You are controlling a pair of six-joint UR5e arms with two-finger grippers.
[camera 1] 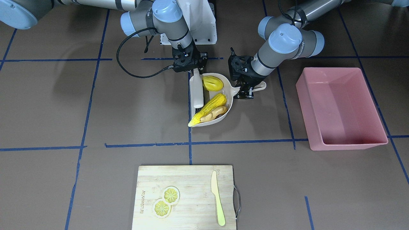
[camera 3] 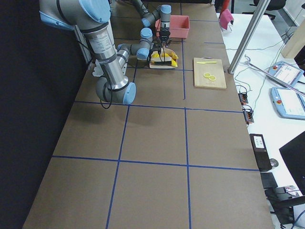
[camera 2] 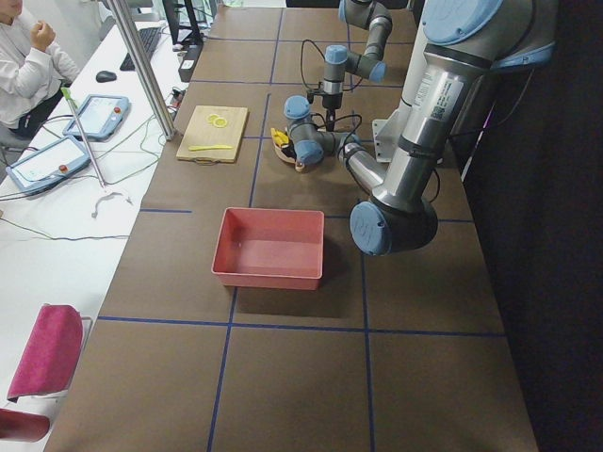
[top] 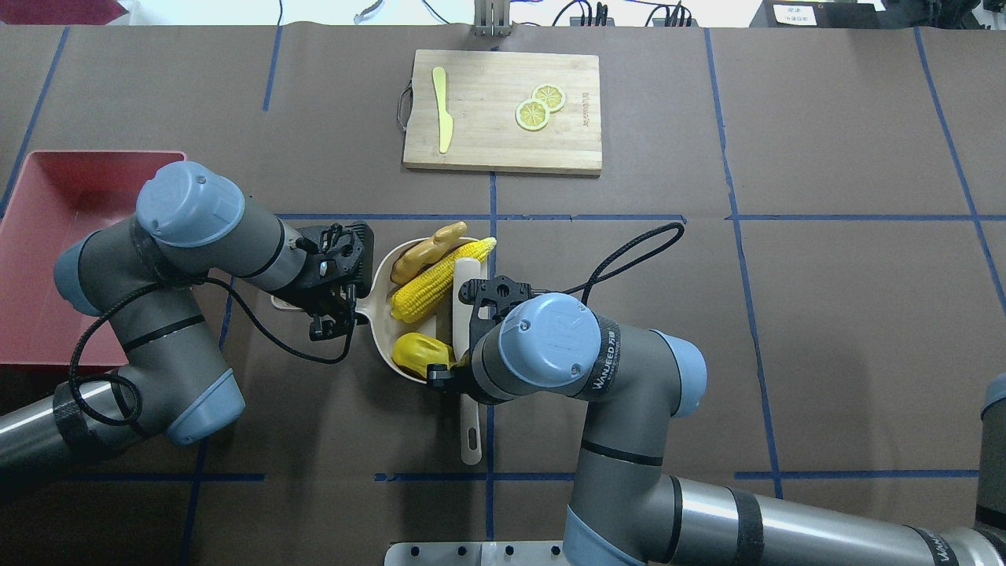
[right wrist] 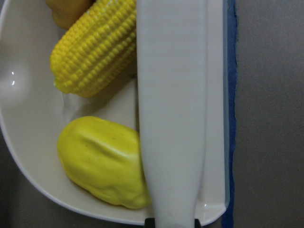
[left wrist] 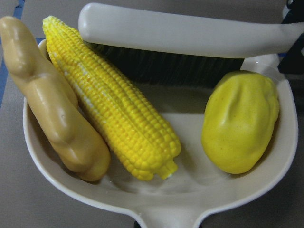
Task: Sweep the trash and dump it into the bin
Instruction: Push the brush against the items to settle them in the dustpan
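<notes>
Front view: left gripper (camera 1: 245,91) is clamped on the handle of the dustpan (camera 1: 217,120), with the pan body just past its fingertips. Right gripper (camera 1: 191,65) grips the brush (camera 1: 198,92), which runs straight out from its jaws along the pan's open mouth. Corn (camera 1: 213,106), lump (camera 1: 212,83) and ginger (camera 1: 214,113) are all in the pan. The bin (camera 1: 348,145) sits well apart, to the right of the left gripper and away from the pan.

Overhead: same grips as far as I can see; the right wrist hides its own jaws. The corn tip and one end of the ginger stick out over the pan's edge, at the end farthest from the right jaws.

Left wrist: jaws out of frame. The pan is dead ahead, the brush bars the mouth on the far side, and the ginger leans on the rim.

Right wrist: the lump touches the brush close to the jaws; the corn is further out.

Side views: too small to add anything.

Judgement: sweeping looks done, so lift and dump is the step.
- Raise the mouth first so the load slides back toward the left jaws.
- Then pull the brush clear before the left arm swings.
- Carry slowly; the ginger and corn are the likely spills.
- Tip mouth-down over the middle of the bin, inside the rim.
</notes>
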